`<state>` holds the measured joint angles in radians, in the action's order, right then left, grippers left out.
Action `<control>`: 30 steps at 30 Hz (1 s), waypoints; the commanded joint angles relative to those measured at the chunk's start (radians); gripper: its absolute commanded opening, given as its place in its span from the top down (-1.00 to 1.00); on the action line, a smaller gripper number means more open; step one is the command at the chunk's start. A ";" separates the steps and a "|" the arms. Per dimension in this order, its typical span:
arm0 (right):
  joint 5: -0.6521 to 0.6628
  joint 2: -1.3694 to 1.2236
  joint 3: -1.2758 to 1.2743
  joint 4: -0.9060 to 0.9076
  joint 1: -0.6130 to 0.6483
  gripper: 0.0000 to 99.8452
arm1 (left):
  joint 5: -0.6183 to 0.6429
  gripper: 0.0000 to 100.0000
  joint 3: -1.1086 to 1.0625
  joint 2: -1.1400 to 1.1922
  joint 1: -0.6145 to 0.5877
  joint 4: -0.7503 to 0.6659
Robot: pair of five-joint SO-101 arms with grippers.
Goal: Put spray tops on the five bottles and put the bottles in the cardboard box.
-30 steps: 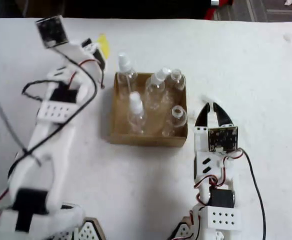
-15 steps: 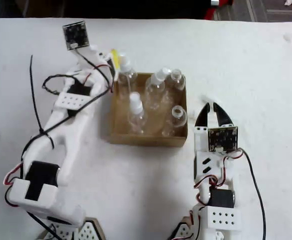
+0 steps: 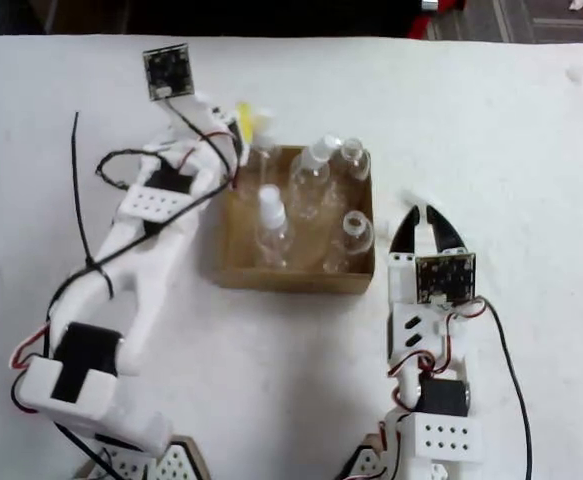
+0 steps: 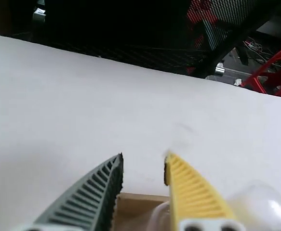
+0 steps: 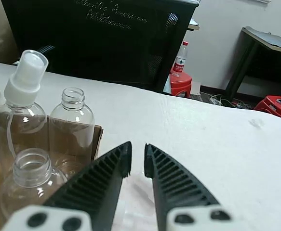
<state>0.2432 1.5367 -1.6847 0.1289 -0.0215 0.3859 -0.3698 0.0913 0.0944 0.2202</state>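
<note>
A cardboard box at mid-table holds several clear bottles. Three wear white spray tops and two have open necks. My left gripper, with one yellow and one grey finger, hovers open over the box's far left corner, beside the topped bottle there. Its wrist view shows the open left gripper above the box rim, a rounded cap beside the yellow finger. My right gripper rests on the table just right of the box, fingers slightly apart, holding nothing. A topped bottle and open-necked bottles stand beside it.
The white table has free room to the right of the box and behind it. The left arm's black cable loops out over the table's left side. A dark chair and a red stool stand beyond the far edge.
My left arm has swung right and brought its gripper from left of the box to over the box's far left corner. The right arm has stayed still.
</note>
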 commanded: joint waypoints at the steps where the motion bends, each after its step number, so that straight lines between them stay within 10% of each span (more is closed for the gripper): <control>1: 0.012 -0.005 -0.011 -0.002 0.007 0.92 | -0.009 0.73 0.032 -0.051 -0.050 -0.031; 8: 0.012 -0.005 -0.011 -0.002 0.007 0.92 | -0.009 0.73 0.035 -0.343 -0.058 -0.003; 19: 0.012 -0.005 -0.011 -0.002 0.005 0.92 | -0.015 0.73 0.037 -0.664 0.277 0.371; 30: 0.012 -0.005 -0.011 -0.001 0.005 0.92 | -0.015 0.72 0.028 -1.063 0.140 0.758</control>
<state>0.2432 1.5367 -1.6847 0.1289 -0.0215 0.3798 -0.3682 -0.7188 0.3153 0.8539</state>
